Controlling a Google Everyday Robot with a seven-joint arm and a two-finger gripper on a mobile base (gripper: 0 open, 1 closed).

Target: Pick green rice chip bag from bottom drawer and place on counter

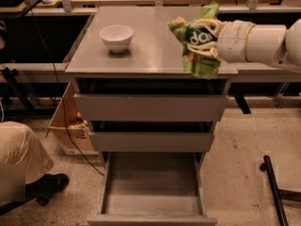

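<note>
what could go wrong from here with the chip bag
The claw holds the green rice chip bag at the right front edge of the counter, with the bag's lower end hanging in front of that edge. Released here, it may slide off and drop toward the open bottom drawer or the floor. Moving much further left risks nudging the white bowl, though that stands well apart.

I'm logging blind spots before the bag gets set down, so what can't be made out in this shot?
Camera view:
- Pincer, shut on the green rice chip bag at the counter's right front corner: covers part of the bag.
- Bottom drawer front: cut off by the lower edge.
- Arm: cut off by the right edge.
</note>
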